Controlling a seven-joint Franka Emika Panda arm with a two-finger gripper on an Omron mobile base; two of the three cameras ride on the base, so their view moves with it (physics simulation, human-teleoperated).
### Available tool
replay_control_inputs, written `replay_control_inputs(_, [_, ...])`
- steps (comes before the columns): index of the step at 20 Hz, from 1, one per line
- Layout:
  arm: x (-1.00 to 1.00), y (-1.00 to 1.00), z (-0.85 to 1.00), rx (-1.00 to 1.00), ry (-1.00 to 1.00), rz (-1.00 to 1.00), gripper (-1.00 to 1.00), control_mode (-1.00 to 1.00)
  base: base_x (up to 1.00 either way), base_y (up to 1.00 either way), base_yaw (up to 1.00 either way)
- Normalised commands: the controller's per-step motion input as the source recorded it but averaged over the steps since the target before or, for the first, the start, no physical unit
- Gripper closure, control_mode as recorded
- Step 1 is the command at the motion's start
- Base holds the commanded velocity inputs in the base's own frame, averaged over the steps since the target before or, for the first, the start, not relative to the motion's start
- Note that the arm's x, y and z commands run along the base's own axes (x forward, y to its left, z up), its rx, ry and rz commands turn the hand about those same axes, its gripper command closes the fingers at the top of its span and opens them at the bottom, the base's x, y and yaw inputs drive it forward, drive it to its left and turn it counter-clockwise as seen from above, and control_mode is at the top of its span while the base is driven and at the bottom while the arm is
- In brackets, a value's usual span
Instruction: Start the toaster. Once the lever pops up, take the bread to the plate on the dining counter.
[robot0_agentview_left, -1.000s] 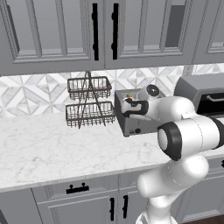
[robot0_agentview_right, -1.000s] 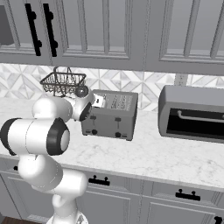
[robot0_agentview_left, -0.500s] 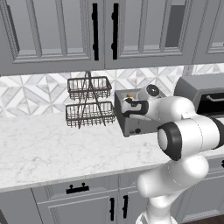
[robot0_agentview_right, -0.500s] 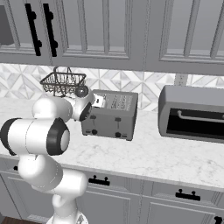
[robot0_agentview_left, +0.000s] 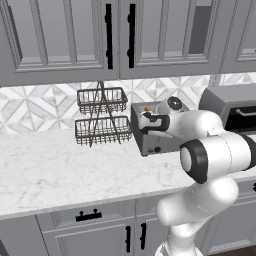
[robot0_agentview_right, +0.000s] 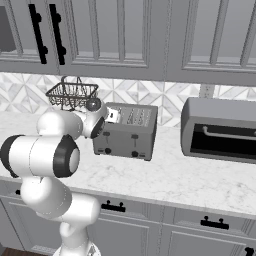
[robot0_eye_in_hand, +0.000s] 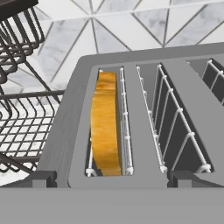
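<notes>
Toaster: on marble counter, between two-tier wire basket rack and microwave. Hand view alone shows the bread standing in the leftmost slot. Right base view shows dark front knobs. No legible writing. Fingers spread wide above the toaster, holding nothing. Unchanged from earlier frames.

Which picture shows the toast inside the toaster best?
The hand view: the bread stands upright in the left slot of the toaster, seen from just above. In the left base view, a small yellow bit peeks out. In the right base view the arm hides that slot.
</notes>
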Motion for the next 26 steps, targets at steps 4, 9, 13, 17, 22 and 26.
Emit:
replay_control_inputs(4, [0.00,0.00,0.00,0.00,0.00,0.00,-1.00,-1.00,0.00,0.00,0.00])
replay_control_inputs(9, [0.00,0.00,0.00,0.00,0.00,0.00,-1.00,-1.00,0.00,0.00,0.00])
replay_control_inputs(13, [0.00,0.00,0.00,0.00,0.00,0.00,-1.00,-1.00,0.00,0.00,0.00])
replay_control_inputs(17, [0.00,0.00,0.00,0.00,0.00,0.00,-1.00,-1.00,0.00,0.00,0.00])
replay_control_inputs(22, [0.00,0.00,0.00,0.00,0.00,0.00,-1.00,-1.00,0.00,0.00,0.00])
replay_control_inputs(26, [0.00,0.00,0.00,0.00,0.00,0.00,-1.00,-1.00,0.00,0.00,0.00])
